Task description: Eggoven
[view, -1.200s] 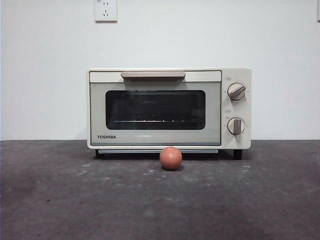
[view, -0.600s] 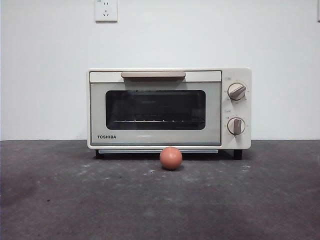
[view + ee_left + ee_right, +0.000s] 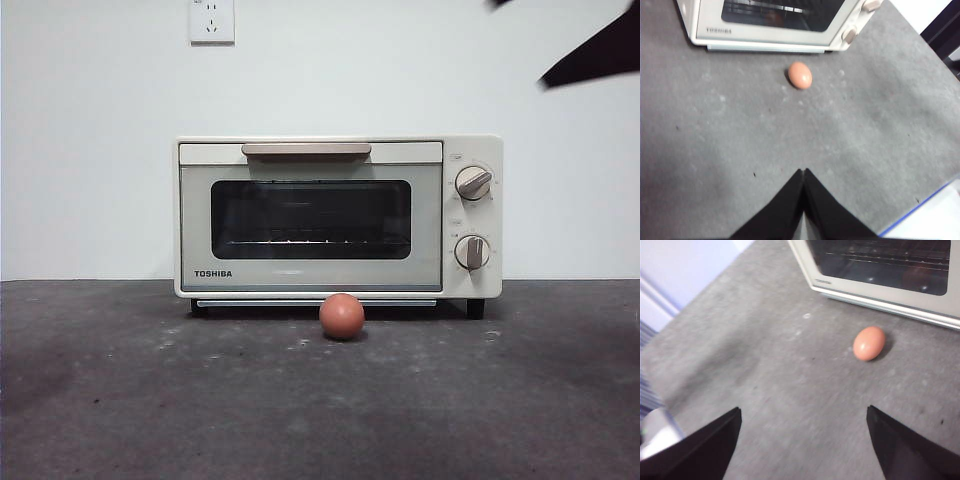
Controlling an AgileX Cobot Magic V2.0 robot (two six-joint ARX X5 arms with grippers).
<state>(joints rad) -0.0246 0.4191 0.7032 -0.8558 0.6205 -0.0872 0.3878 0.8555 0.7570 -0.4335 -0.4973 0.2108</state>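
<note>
A small reddish-brown egg [image 3: 342, 316] lies on the dark table just in front of the cream TOSHIBA toaster oven [image 3: 338, 216]. The oven's dark glass door is closed. Its two round knobs [image 3: 473, 184] are on its right side. In the left wrist view the egg [image 3: 800, 75] and oven [image 3: 775, 22] lie far ahead of my left gripper [image 3: 803, 172], which is shut and empty. In the right wrist view my right gripper [image 3: 802, 417] is open wide and empty, with the egg [image 3: 869, 343] and oven [image 3: 880, 270] ahead of it. A black arm tip [image 3: 595, 55] shows at the front view's top right.
A white wall with a socket [image 3: 211, 20] stands behind the oven. The grey table [image 3: 320, 400] stretches in front of the egg. The table's edge with a blue line [image 3: 920, 207] shows in the left wrist view.
A black arm tip has come into the front view at the top right. The egg and oven have not moved.
</note>
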